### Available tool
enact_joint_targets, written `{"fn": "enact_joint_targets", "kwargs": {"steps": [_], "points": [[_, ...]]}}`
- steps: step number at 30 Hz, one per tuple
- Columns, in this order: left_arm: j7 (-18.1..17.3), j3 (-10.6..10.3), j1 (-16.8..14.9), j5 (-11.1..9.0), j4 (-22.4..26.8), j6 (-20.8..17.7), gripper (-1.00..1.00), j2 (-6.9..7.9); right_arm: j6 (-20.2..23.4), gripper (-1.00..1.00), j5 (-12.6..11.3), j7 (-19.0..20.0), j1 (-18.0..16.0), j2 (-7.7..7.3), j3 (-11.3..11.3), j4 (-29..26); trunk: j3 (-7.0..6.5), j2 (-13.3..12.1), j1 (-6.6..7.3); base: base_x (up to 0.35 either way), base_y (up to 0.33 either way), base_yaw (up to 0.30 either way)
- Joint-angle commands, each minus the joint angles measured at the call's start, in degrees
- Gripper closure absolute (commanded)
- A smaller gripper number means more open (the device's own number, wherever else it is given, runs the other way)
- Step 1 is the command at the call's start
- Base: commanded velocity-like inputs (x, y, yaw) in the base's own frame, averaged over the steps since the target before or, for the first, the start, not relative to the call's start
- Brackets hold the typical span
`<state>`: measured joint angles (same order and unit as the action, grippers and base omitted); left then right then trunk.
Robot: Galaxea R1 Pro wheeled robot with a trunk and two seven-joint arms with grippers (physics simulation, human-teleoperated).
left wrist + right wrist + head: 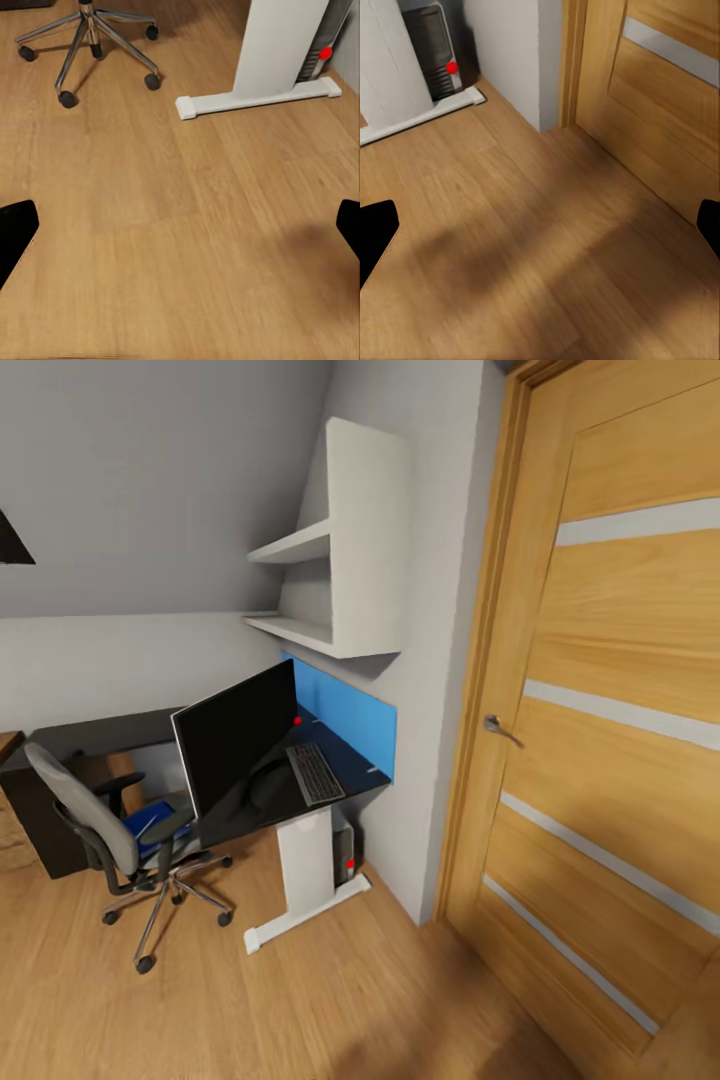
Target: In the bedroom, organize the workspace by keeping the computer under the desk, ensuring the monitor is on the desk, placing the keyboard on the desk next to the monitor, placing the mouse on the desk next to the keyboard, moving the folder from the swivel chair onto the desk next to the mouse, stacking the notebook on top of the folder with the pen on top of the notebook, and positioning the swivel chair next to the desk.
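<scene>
The desk (345, 778) has a black top, a blue rear panel and a white leg (279, 45). On it the monitor (235, 745) stands facing me, with the keyboard (316, 773) just to its right. Under the desk, beside the leg, stands the computer (345, 855) (435, 49) (321, 41). The swivel chair (95, 815) is left of the desk with the blue folder (150, 822) on its seat. Mouse, notebook and pen are out of view. My left gripper (180, 229) and right gripper (540, 229) are open over bare floor.
A wooden door (620, 740) with a metal handle (497, 728) fills the right side, beyond a wall corner (510, 52). White shelves (335, 560) hang above the desk. The chair's chrome star base (90, 37) spreads over the floor. A wooden chest's edge (10, 810) shows far left.
</scene>
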<state>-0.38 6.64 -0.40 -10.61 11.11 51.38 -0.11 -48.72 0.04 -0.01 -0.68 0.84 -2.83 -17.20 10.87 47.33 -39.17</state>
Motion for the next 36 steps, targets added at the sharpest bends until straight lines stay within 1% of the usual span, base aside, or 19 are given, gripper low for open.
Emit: {"fn": "enact_joint_targets", "kwargs": {"steps": [1, 8, 19, 36], "points": [[0.0, 0.0, 0.0, -0.1, 0.0, 0.1, -1.00, -0.01, -0.2, -1.00, 0.0, 0.1, 0.0, 0.04, -0.3, 0.0, 0.08, 0.1, -0.01, 0.000, 0.000, 0.291], [-0.1, 0.0, 0.0, -0.1, 0.0, 0.1, -1.00, -0.04, 0.0, -1.00, 0.1, 0.1, 0.0, 0.04, -0.3, 0.1, 0.08, 0.1, -0.01, 0.000, 0.015, 0.291], [-0.1, 0.0, 0.0, -0.1, 0.0, 0.1, -1.00, -0.17, 0.2, -1.00, 0.1, 0.2, 0.0, 0.13, -0.2, 0.4, 0.08, 0.1, -0.01, 0.000, 0.230, 0.291], [-0.1, 0.0, 0.0, -0.1, 0.0, 0.2, -1.00, -0.24, 0.3, -1.00, 0.2, 0.2, 0.0, 0.31, 0.1, 0.5, 0.08, 0.1, -0.01, 0.000, 0.019, 0.291]]}}
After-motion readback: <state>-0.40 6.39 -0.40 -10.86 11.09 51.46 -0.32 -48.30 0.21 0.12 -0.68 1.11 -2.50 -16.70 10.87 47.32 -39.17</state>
